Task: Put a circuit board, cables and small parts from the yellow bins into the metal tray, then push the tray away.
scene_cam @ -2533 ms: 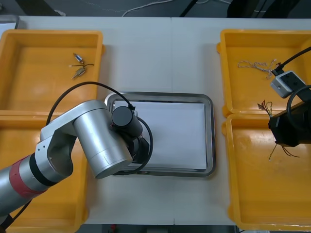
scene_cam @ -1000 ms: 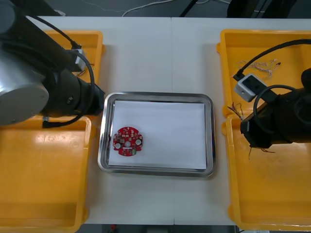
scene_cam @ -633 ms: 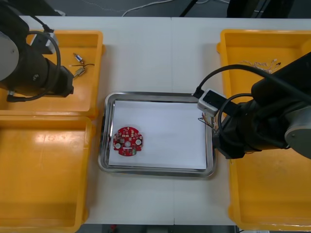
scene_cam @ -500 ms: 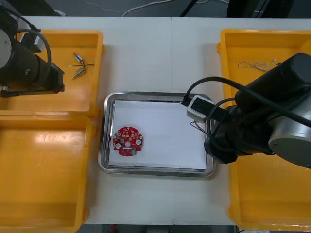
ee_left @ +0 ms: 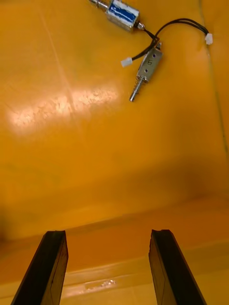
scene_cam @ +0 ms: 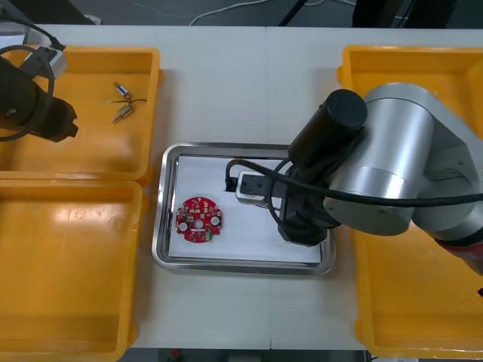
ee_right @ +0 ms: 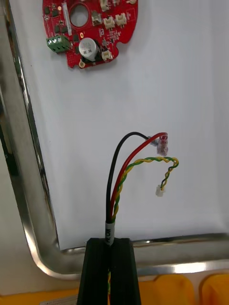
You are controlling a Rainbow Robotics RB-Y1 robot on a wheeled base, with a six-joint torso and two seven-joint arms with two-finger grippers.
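Right gripper [ee_right: 110, 240] is clamped on a thin red and yellow cable [ee_right: 125, 174], its twisted strands held over the white-lined, shiny metal tray [scene_cam: 245, 265]; a round red circuit board [scene_cam: 198, 219] lies at the tray's 8 o'clock. Left gripper [ee_left: 107, 236] is held wide over the glossy yellow bin [scene_cam: 90, 151] at 10 o'clock, near small metal parts [ee_left: 143, 62]

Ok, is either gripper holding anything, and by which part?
Right gripper: shut on the red and yellow cable, by its middle, over the metal tray. Left gripper: open over a yellow bin, empty.
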